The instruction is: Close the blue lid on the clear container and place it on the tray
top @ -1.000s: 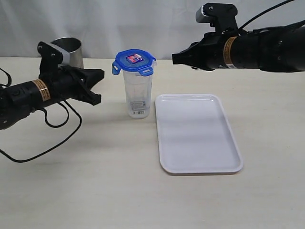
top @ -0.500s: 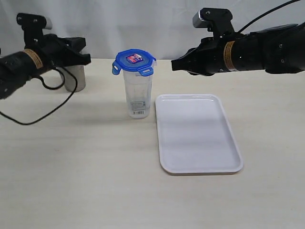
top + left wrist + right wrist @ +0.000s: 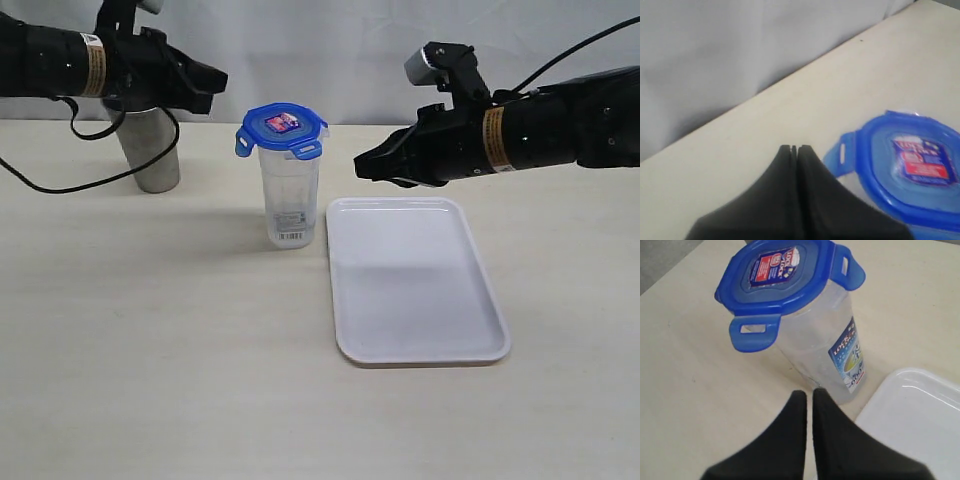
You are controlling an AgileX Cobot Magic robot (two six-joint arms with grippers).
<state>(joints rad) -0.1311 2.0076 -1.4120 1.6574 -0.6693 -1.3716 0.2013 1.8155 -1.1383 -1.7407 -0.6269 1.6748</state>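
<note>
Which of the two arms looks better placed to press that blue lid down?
Probably the left. Its shut left gripper sits at about lid height, just beside the blue lid, whose tabs stick out unsnapped. The right gripper, also shut, points lower, towards the side of the clear container.

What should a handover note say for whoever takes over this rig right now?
Left gripper: shut, empty, in the air left of the blue lid, apart from it.
Right gripper: shut, empty, over the far edge of the tray.
Clear container: upright on the table, beside the tray, not on it.
Done: lid sits on the container.
To do: tabs stick out, apparently unsnapped; press them down, then move container onto tray.
</note>
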